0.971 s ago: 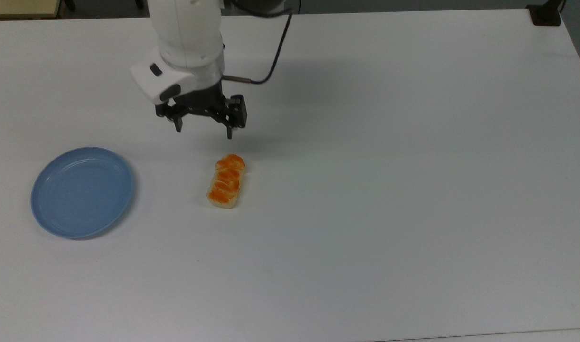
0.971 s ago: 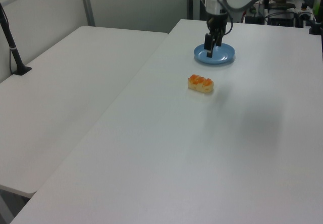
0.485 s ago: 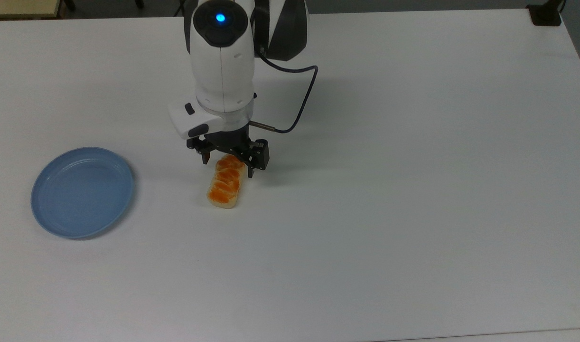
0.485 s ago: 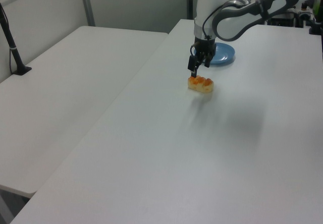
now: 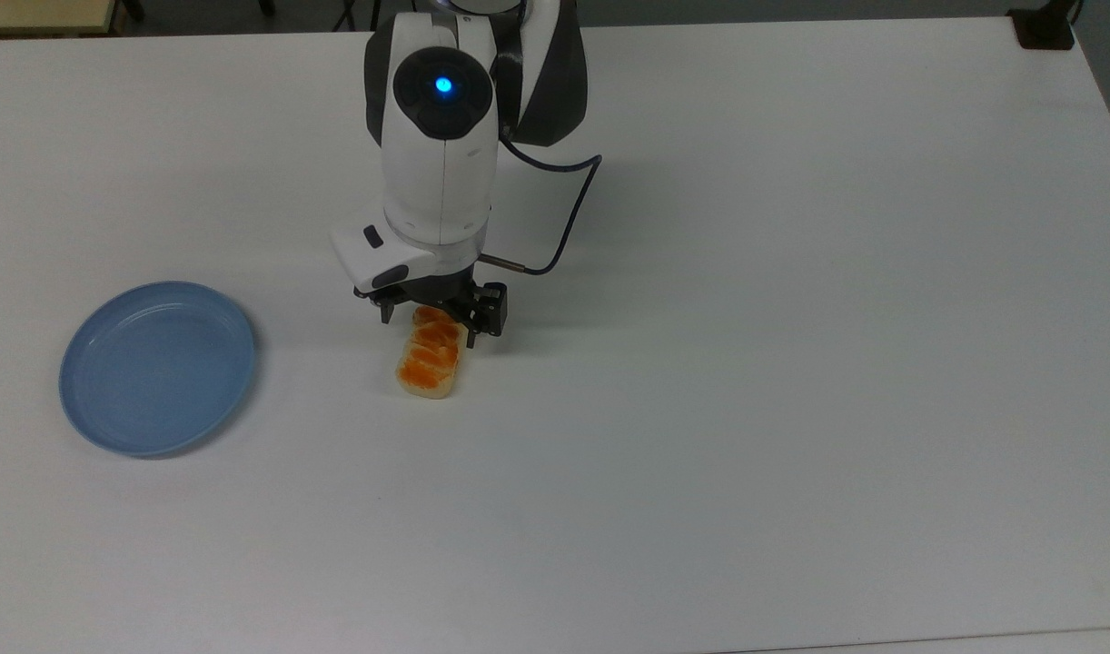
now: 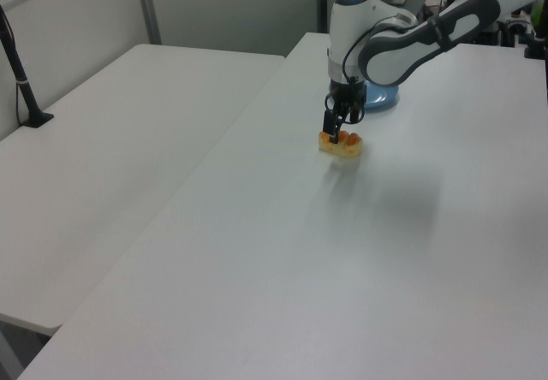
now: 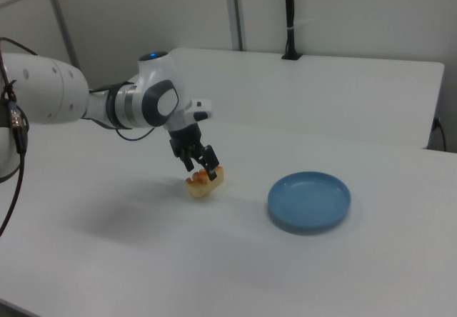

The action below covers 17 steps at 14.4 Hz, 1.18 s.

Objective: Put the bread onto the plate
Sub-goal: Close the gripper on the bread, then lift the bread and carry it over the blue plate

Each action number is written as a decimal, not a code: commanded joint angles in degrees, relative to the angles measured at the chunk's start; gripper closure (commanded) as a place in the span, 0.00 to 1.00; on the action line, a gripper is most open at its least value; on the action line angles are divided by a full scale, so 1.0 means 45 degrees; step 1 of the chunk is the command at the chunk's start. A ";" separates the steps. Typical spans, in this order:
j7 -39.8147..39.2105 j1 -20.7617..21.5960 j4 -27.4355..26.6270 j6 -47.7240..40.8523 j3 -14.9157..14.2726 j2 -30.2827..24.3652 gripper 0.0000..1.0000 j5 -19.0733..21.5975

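Bread [image 5: 429, 360] is seen lying flat on a white table [image 5: 791, 363], its glossy orange-brown top facing up and its long axis slightly tilted in the top view. The gripper [image 5: 430, 320] is lowered over the bread's end nearest the arm; its two black fingers [image 5: 492, 313] are spread apart, one set on each side of that end, and no lift is shown, the bread's base resting on the table. Whether the fingertips are touching the bread's sides cannot be told.

In the right view, the gripper [image 7: 200, 162] is seen straddling the bread [image 7: 204, 182] from above, with the white arm [image 7: 107, 103] reaching in from the right view's left. In the left view, the gripper [image 6: 339, 126] is placed over the bread.

The plate [image 5: 157, 366], round and light blue, is set well apart from the bread, toward the top view's left, and nothing is carried on it. In the right view the plate [image 7: 309, 201] lies to the bread's right; in the left view the plate [image 6: 381, 99] is partly hidden behind the arm, beyond the bread.
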 commanded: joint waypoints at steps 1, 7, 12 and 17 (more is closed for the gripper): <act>0.0391 0.0200 -0.0173 0.0810 -0.0054 0.0434 0.10 -0.0365; 0.0333 0.0025 0.0061 0.0637 -0.0015 0.0183 0.81 -0.0169; -0.1634 -0.1202 0.0976 -0.0863 -0.0015 -0.0269 0.80 -0.0072; -0.6303 -0.3566 0.3418 -0.3951 0.0161 0.0003 0.80 0.0768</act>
